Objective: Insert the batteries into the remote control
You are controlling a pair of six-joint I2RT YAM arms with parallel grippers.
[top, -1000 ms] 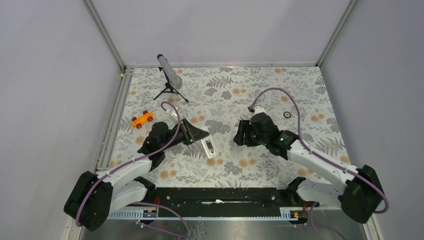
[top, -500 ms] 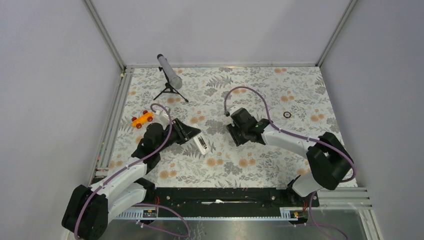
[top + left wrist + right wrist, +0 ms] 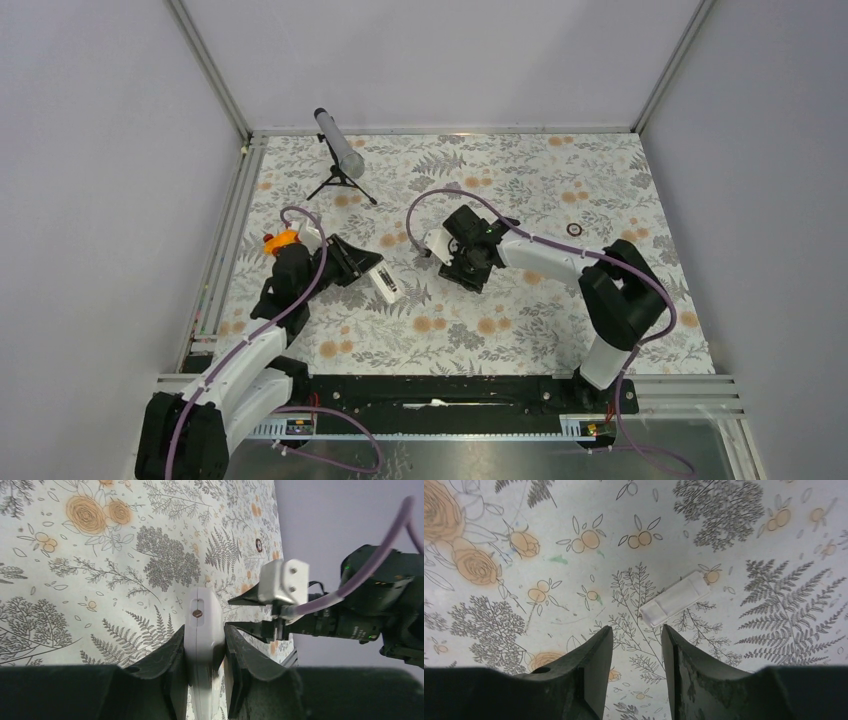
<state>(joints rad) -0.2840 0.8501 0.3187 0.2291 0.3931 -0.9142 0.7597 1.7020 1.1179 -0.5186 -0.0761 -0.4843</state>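
Note:
My left gripper [image 3: 372,274] is shut on the white remote control [image 3: 386,287], which juts out toward the table's middle. In the left wrist view the remote [image 3: 202,625] sits edge-on between my fingers, a small screw at its tip. My right gripper [image 3: 440,258] is open and empty, low over the cloth just right of the remote. In the right wrist view a small flat white rectangular piece [image 3: 676,599] lies on the cloth just beyond my open right gripper [image 3: 636,632]. Batteries show in the remote's open compartment.
A grey tube on a black tripod [image 3: 339,150] stands at the back left. An orange toy car [image 3: 280,239] is partly hidden behind the left arm. A thin black ring [image 3: 574,229] lies at the right. The right arm [image 3: 372,607] is close ahead of the left gripper.
The left arm has drawn back to the left with the remote still held. The right arm has lowered and turned its gripper, ending close to the remote's tip.

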